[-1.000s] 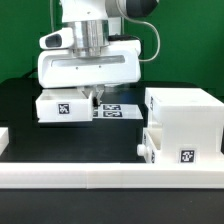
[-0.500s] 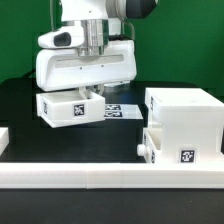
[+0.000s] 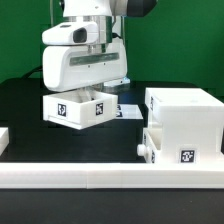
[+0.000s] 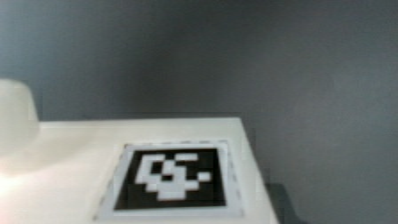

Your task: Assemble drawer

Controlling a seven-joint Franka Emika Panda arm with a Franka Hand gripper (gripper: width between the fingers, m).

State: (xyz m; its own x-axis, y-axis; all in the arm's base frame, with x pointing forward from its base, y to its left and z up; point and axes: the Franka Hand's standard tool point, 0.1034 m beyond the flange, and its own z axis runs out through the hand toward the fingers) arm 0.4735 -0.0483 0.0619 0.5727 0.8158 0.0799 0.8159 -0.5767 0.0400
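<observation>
Here the gripper (image 3: 96, 92) is mostly hidden: its fingers drop behind the near wall of the small tray (image 3: 78, 108), so their tips cannot be seen, but they clamp a wall of that tray. The arm's upper part is cut off by the exterior view's top edge. The wrist view is blurred and shows only a white surface bearing a black-and-white tag (image 4: 173, 179), with a pale rounded shape at one edge that is too soft to identify.

The small tray sits tilted, its corner turned toward the camera, the long axis running roughly across the exterior view. It is white, shallow and open-topped, with one square tag on each of the two visible faces. It lies above the black table (image 3: 25, 105), just in front of the marker board (image 3: 125, 110), which it partly covers.

The large shell (image 3: 183, 115) stands upright at the exterior view's right, well apart from the small tray. A second tray (image 3: 168, 150) with a knob and a tag sits just below the shell, behind the long white border wall (image 3: 100, 176).
</observation>
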